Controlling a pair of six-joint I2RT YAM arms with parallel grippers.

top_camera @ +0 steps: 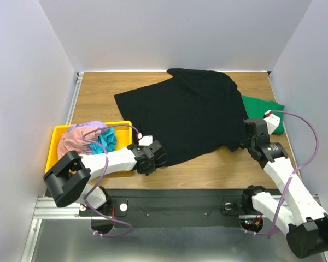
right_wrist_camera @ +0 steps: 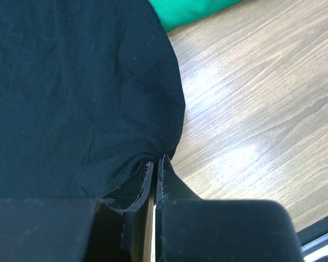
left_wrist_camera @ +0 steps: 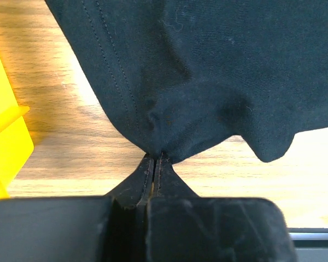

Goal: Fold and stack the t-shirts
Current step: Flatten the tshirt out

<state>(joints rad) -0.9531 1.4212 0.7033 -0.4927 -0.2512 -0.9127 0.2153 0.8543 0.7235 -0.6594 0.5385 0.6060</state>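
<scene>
The large black t-shirt (top_camera: 186, 112) lies spread over the middle of the wooden table. My left gripper (top_camera: 153, 155) is shut on its near left hem corner, and the cloth (left_wrist_camera: 208, 76) bunches at the fingertips. My right gripper (top_camera: 250, 136) is shut on its near right edge, and the cloth (right_wrist_camera: 71, 98) is pinched between the fingers. A folded green t-shirt (top_camera: 265, 112) lies at the right, partly under the black one; its corner also shows in the right wrist view (right_wrist_camera: 191, 11). Pink, lavender and teal tees (top_camera: 87, 139) are heaped in the bin.
A yellow plastic bin (top_camera: 57, 144) stands at the left edge, close to my left arm; its corner shows in the left wrist view (left_wrist_camera: 5, 147). Bare wood (top_camera: 208, 169) runs along the near edge. Grey walls enclose the table on three sides.
</scene>
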